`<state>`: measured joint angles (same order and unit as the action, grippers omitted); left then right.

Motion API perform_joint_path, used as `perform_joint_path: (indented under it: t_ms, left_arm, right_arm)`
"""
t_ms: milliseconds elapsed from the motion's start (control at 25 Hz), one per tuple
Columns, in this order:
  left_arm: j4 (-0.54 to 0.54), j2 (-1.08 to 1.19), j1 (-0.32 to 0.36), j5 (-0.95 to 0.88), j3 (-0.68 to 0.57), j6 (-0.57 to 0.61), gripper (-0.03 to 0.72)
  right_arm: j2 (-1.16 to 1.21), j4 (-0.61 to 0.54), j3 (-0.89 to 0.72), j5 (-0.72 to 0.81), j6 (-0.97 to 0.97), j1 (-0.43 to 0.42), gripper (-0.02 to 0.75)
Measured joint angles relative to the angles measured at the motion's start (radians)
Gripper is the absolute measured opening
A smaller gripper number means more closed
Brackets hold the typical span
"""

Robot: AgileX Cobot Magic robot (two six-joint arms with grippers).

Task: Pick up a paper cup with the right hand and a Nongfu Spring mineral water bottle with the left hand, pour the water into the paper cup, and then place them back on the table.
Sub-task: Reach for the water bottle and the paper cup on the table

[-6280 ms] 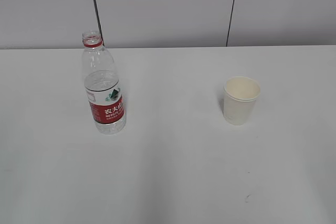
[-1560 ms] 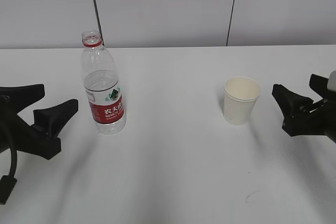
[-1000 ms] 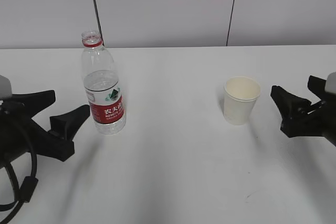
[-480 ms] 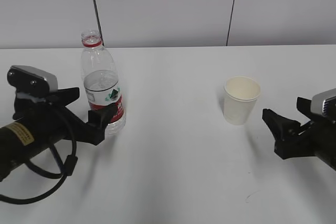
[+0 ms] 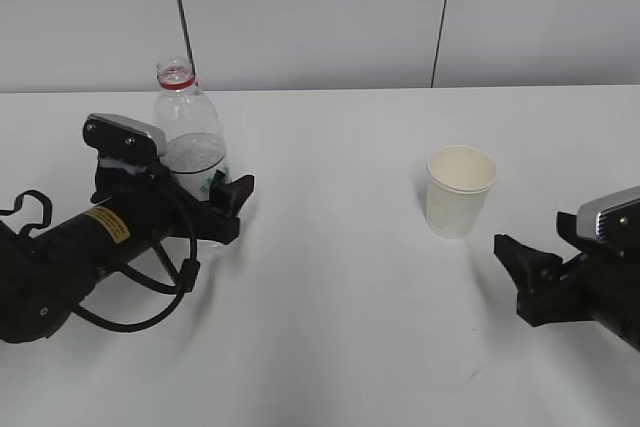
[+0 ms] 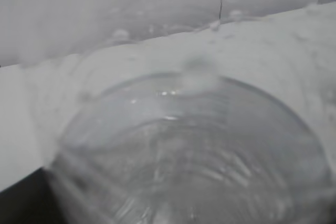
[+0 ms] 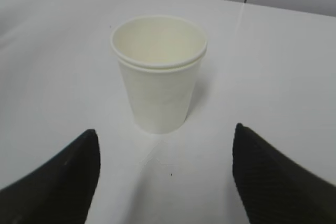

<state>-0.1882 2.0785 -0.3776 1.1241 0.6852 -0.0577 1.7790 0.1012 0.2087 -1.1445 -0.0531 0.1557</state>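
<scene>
Two pincers work a white desk point(image 5: 340, 347): the left pincer point(image 5: 232, 209), spread wide around the upright water bottle point(image 5: 187, 137) near the far left edge, should close squarely on its label, while the right pincer point(image 7: 165, 174), gaping empty, nears the paper cup point(image 7: 158, 72) further right.

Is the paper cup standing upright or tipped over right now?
Upright. The paper cup stands on its base on the table, its open rim facing up, and looks empty in the right wrist view.

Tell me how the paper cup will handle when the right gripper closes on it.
The paper cup looks empty and thin-walled, so it is probably light and may dent under a hard squeeze. Standing upright, free on the table, it could slide or tip if one finger of the open right gripper touches first.
</scene>
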Motion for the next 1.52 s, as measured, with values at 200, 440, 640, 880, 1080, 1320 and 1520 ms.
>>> perform_joint_path:
  t_ms: [200, 440, 640, 880, 1080, 1320, 1520]
  left_arm:
    - [0.000, 0.002, 0.000, -0.001, 0.000, -0.001, 0.575]
    - [0.000, 0.002, 0.000, 0.000, 0.000, -0.001, 0.575]
    - [0.000, 0.002, 0.000, 0.000, 0.000, -0.001, 0.570]
    - [0.000, 0.002, 0.000, 0.001, 0.000, -0.001, 0.564]
    - [0.000, 0.002, 0.000, 0.001, 0.000, -0.001, 0.560]
    - [0.000, 0.002, 0.000, 0.002, 0.000, -0.001, 0.554]
    - [0.000, 0.002, 0.000, 0.002, 0.000, -0.001, 0.554]
  right_arm:
    - [0.038, 0.073, 0.000, 0.000, 0.000, 0.000, 0.582]
    - [0.052, 0.180, 0.047, -0.002, 0.000, 0.000, 0.582]
    - [0.088, 0.152, 0.087, -0.004, 0.088, 0.000, 0.584]
    - [0.126, 0.112, 0.136, -0.004, 0.131, -0.002, 0.597]
    - [0.178, 0.110, 0.189, -0.004, 0.133, -0.002, 0.598]
    - [0.259, 0.096, 0.265, -0.004, 0.135, -0.002, 0.598]
    - [0.307, 0.079, 0.321, -0.004, 0.135, -0.002, 0.598]
